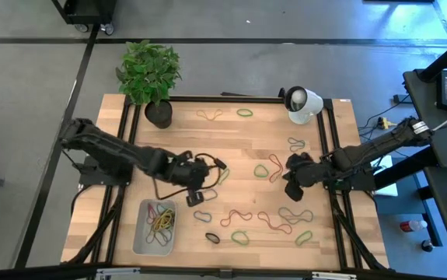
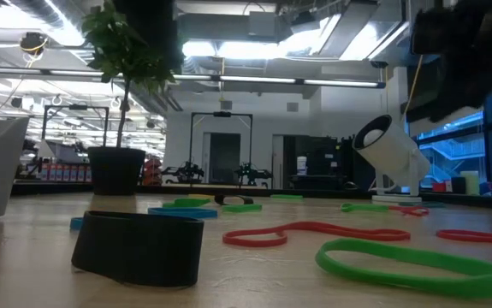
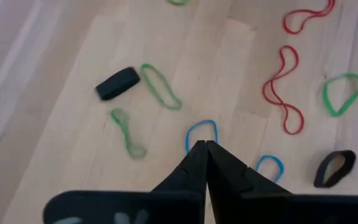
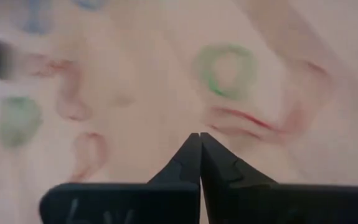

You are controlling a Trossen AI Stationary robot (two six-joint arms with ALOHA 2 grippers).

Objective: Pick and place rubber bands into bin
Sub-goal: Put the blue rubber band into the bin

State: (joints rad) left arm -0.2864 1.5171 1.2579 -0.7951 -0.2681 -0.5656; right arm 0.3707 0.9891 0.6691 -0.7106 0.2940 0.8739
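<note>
Several rubber bands in green, red, blue and black lie loose on the wooden table, among them a red one (image 1: 274,166), a green one (image 1: 241,237) and a black one (image 1: 212,238). The bin (image 1: 140,237) stands near the front left and has several rubber bands (image 1: 161,220) lying in it. My left gripper (image 1: 196,196) hangs above the table just right of the bin, shut, with nothing between its fingers (image 3: 205,144). A blue band (image 3: 201,132) lies on the table beyond its tips. My right gripper (image 1: 291,185) is shut and holds nothing (image 4: 199,135), above the bands at centre right.
A potted plant (image 1: 158,113) stands at the far left of the table, and a white tilted cylinder (image 1: 302,103) at the far right. Black frame rails run along the table's left and right sides. In the low view a black band (image 2: 139,248) lies close to the camera.
</note>
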